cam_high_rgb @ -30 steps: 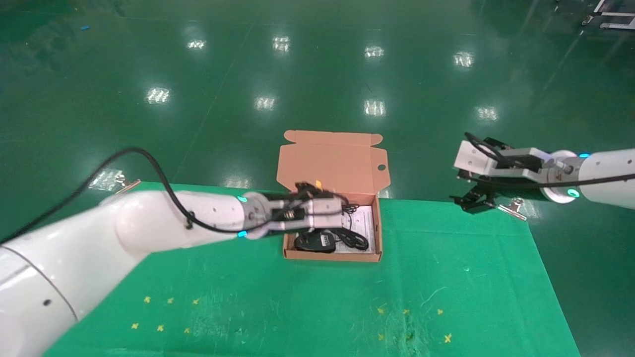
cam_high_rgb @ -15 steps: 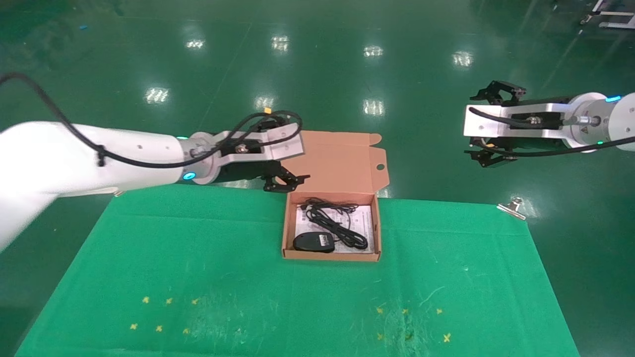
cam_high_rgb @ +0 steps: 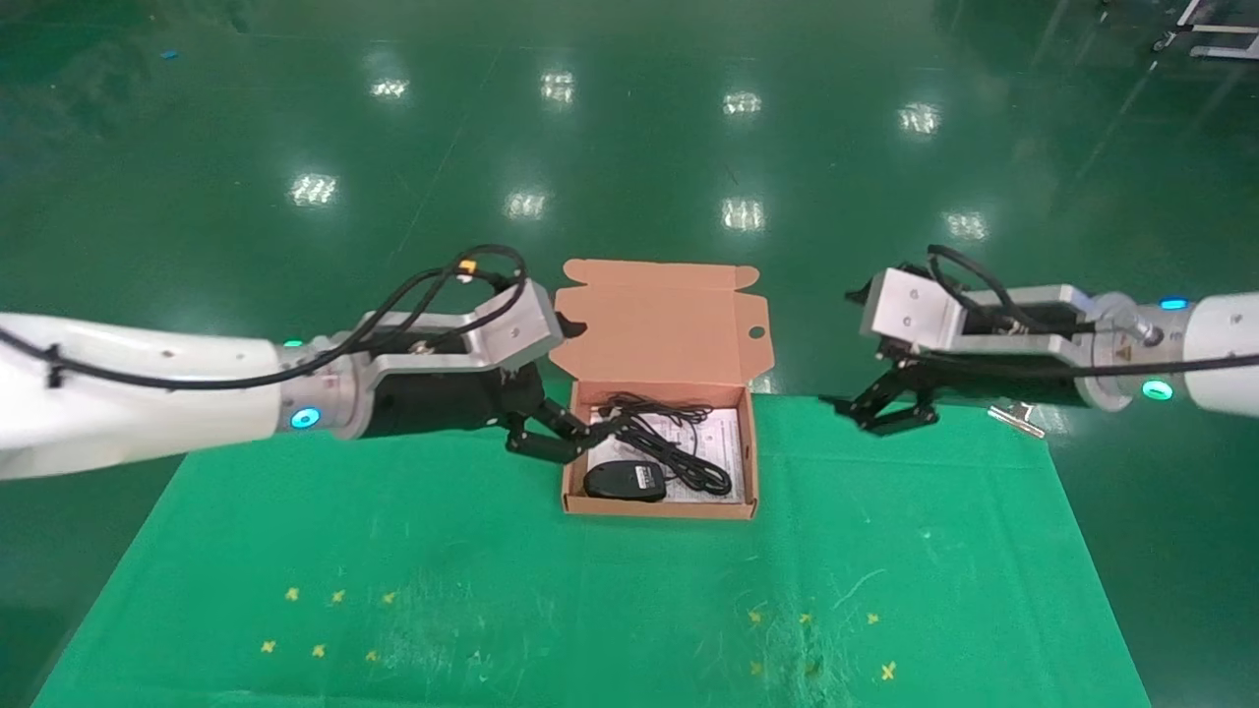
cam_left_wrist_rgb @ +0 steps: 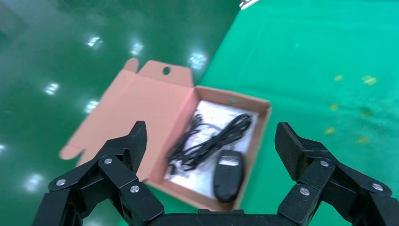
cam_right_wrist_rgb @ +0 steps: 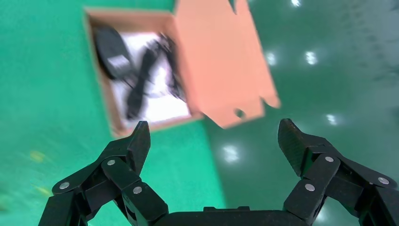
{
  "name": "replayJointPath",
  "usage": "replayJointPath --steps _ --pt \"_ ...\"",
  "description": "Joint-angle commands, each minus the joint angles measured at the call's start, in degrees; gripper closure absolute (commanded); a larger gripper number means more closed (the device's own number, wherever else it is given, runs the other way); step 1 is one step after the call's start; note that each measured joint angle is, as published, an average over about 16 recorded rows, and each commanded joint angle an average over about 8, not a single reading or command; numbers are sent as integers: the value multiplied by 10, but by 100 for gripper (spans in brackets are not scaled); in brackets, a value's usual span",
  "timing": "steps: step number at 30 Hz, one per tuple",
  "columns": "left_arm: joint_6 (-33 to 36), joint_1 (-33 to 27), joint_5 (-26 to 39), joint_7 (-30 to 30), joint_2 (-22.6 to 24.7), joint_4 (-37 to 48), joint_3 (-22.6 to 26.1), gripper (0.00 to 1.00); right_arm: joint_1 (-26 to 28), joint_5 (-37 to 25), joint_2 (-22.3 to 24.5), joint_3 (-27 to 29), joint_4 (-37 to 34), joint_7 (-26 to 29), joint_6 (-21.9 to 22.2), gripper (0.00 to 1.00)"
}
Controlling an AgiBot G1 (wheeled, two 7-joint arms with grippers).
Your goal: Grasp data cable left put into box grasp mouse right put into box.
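- Head view: box (cam_high_rgb: 657, 506) sits on green table cloth (cam_high_rgb: 590, 590) near the far edge, roughly centre, lid flap standing open toward the far side, round hole in the flap's right part.
- mouse (cam_high_rgb: 624, 481) lies inside box at the near-left corner, on the white printed sheet (cam_high_rgb: 723, 433).
- data cable (cam_high_rgb: 679, 462) also inside box, loose black bundle running from far-left toward near-right, just beside mouse; where mouse cord ends and cable begins cannot tell.
- left gripper (cam_high_rgb: 575, 440) hangs just left of box, at its left wall; fingers spread apart, nothing between them. Fingertip overlaps the box's left edge in this view; contact cannot tell.
- right gripper (cam_high_rgb: 878, 405) is over the far edge of cloth, well apart from box on its right; fingers spread, holding nothing.
- Left wrist view: left gripper (cam_left_wrist_rgb: 209, 141) fingers wide apart, empty; box (cam_left_wrist_rgb: 261, 125) seen between them with mouse (cam_left_wrist_rgb: 228, 175) and data cable (cam_left_wrist_rgb: 211, 141) inside on the sheet.
- Right wrist view: right gripper (cam_right_wrist_rgb: 212, 136) fingers wide apart, empty; box (cam_right_wrist_rgb: 106, 101) farther off, open, mouse (cam_right_wrist_rgb: 112, 44) and data cable (cam_right_wrist_rgb: 141, 84) inside, blurred.
- Metal binder clip (cam_high_rgb: 1015, 417) at the cloth's far-right corner, just beside right arm.
- Small yellow cross marks (cam_high_rgb: 329, 619) on the near part of cloth, left and right groups.
- Glossy green floor (cam_high_rgb: 629, 128) beyond the table, with light reflections.
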Motion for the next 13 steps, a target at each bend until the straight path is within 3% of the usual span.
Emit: replayJointPath --steps 1,13 --pt "17 12 -14 -1 -11 -9 -17 0 -16 17 5 20 8 3 -16 0" --pt "103 76 -89 -8 -66 -55 -107 0 -100 106 28 123 53 20 -97 0"
